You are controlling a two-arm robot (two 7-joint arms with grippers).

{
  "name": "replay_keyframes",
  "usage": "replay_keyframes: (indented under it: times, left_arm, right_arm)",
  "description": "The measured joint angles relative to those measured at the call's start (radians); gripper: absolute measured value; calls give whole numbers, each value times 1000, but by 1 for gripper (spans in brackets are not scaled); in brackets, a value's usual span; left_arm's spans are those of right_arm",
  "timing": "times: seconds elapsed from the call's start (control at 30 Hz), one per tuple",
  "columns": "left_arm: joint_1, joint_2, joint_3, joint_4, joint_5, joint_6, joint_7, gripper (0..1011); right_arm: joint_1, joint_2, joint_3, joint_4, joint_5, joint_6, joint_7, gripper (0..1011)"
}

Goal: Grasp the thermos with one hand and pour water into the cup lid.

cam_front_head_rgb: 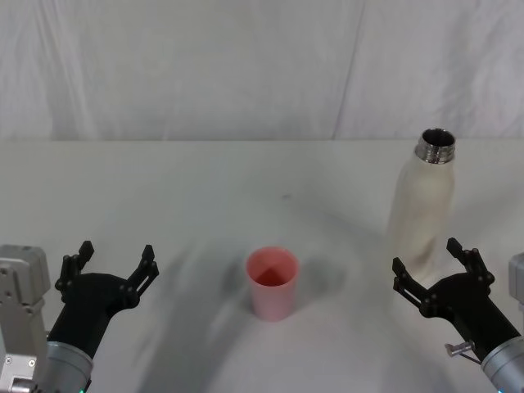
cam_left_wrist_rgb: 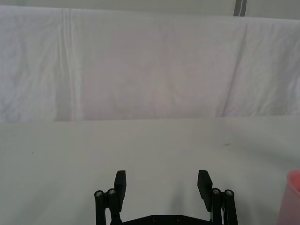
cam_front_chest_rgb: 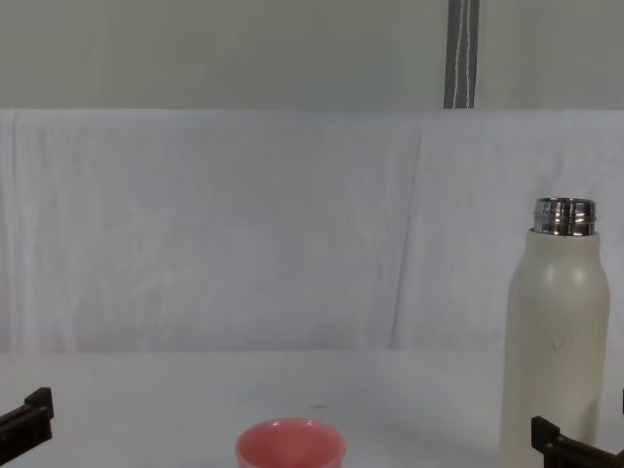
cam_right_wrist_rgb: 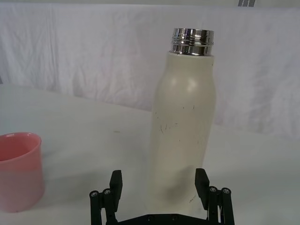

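Head view: your right gripper (cam_front_head_rgb: 435,268), fingers spread, sits just short of the upright thermos (cam_front_head_rgb: 422,205) at the bench's (cam_front_head_rgb: 205,188) right, cup lid (cam_front_head_rgb: 273,282) centre, left gripper (cam_front_head_rgb: 115,260) spread idle; next, advance and close.

The thermos (cam_front_head_rgb: 422,209) stands upright on the worktop (cam_front_head_rgb: 205,188), to the right and farther back. The cup lid (cam_front_head_rgb: 273,283) stands upright near the middle, left of the thermos and well apart from it. The right claw (cam_front_head_rgb: 434,264) sits just before the thermos; the left claw (cam_front_head_rgb: 116,264) is left of the cup lid.
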Motion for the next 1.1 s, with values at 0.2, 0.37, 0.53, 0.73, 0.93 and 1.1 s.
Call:
replay_keyframes:
  times: [0.2, 0.37, 0.53, 0.73, 0.93, 1.1]
  left_arm:
    - [0, 0, 0, 0, 0, 0, 0, 1001]
    - [0, 0, 0, 0, 0, 0, 0, 1001]
    - [0, 0, 0, 0, 0, 0, 0, 1001]
    - [0, 0, 0, 0, 0, 0, 0, 1001]
    - [0, 0, 0, 0, 0, 0, 0, 1001]
    - [0, 0, 0, 0, 0, 0, 0, 1001]
  right_arm:
    - [-1, 0, 0, 0, 0, 0, 0, 1001]
    - [-1, 0, 0, 0, 0, -1, 0, 1001]
    - [-1, 0, 1, 0, 0, -1, 0, 1001]
    - [-1, 0, 1, 0, 0, -1, 0, 1001]
    - [-1, 0, 1, 0, 0, -1, 0, 1001]
    - [-1, 0, 1, 0, 0, -1, 0, 1001]
